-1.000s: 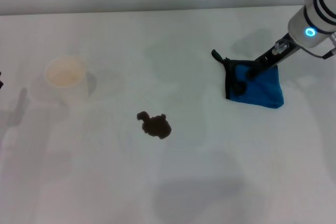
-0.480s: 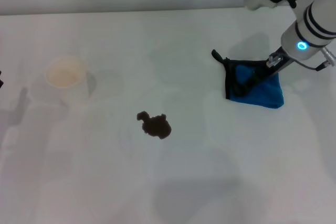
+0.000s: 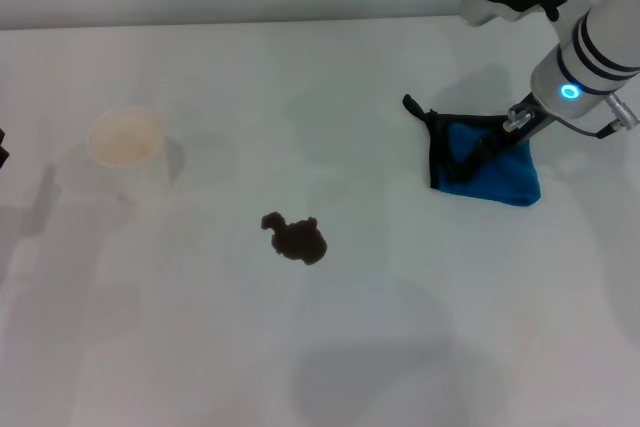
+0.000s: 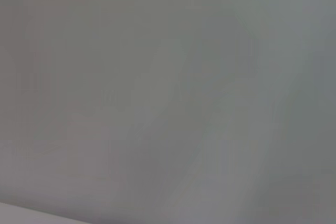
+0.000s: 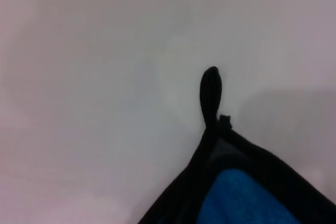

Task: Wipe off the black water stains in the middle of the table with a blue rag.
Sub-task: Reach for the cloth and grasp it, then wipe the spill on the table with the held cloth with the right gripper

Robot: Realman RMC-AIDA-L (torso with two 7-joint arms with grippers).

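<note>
Two loose things share the white bench [image 3: 330, 347] with the spill. Far left stands a white paper cup [image 3: 125, 142], upright and open-topped, well apart from everything else. The black water stains [image 3: 295, 237] lie near the middle of the bench, a dark blotch with a small lobe at its left end, and bare bench lies all round them. Nothing stands between the stains and the blue rag [image 3: 497, 174], which lies to the right and a little farther back, folded, with black edging along its left side and a short black loop at its far-left corner. In the right wrist view the blue rag [image 5: 247, 200] shows that loop lying flat on the bench [image 5: 94, 77].

The right gripper [image 3: 478, 150] reaches down from the far right onto the rag, its dark fingers [image 3: 487, 145] touching the cloth; whether they are closed on it cannot be told. The left gripper is out of sight, and its wrist view gives only a plain grey surface. No writing or label can be read anywhere.
</note>
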